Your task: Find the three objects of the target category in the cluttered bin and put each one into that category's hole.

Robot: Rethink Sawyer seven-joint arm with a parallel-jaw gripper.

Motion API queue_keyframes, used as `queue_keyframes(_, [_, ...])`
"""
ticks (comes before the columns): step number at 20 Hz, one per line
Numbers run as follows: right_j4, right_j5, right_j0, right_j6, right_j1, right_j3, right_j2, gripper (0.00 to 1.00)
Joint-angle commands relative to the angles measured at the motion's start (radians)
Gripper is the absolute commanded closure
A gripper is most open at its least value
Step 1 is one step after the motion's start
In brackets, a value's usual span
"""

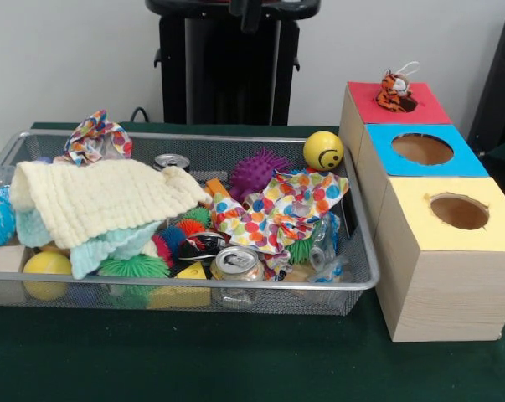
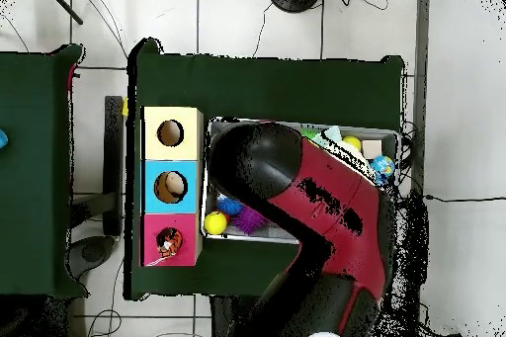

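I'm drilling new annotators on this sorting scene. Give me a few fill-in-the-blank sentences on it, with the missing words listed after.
1. The tiger toy sits in the hole of the ___-topped box.
2. The smiley ball in the wire-mesh basket is ___.
3. The middle box has a ___ top.
4. Beside the basket stand ___ wooden boxes.

Missing words: red; yellow; blue; three

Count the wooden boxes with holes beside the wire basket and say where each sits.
3, in a row beside the cluttered bin: the red-topped box farthest back with a tiger toy in its hole, the blue-topped box in the middle, the yellow-topped box nearest.
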Motion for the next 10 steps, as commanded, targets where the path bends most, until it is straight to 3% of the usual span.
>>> queue_keyframes(1, [-0.096,0.01,-0.162,-0.532,-0.174,0.106,0.307,0.0])
queue_keyframes(8, [-0.183,0.005,-0.177,-0.436,-0.189,0.091,0.353,0.0])
queue_keyframes(10, [-0.239,0.002,-0.155,-0.393,-0.179,0.061,0.333,0.0])
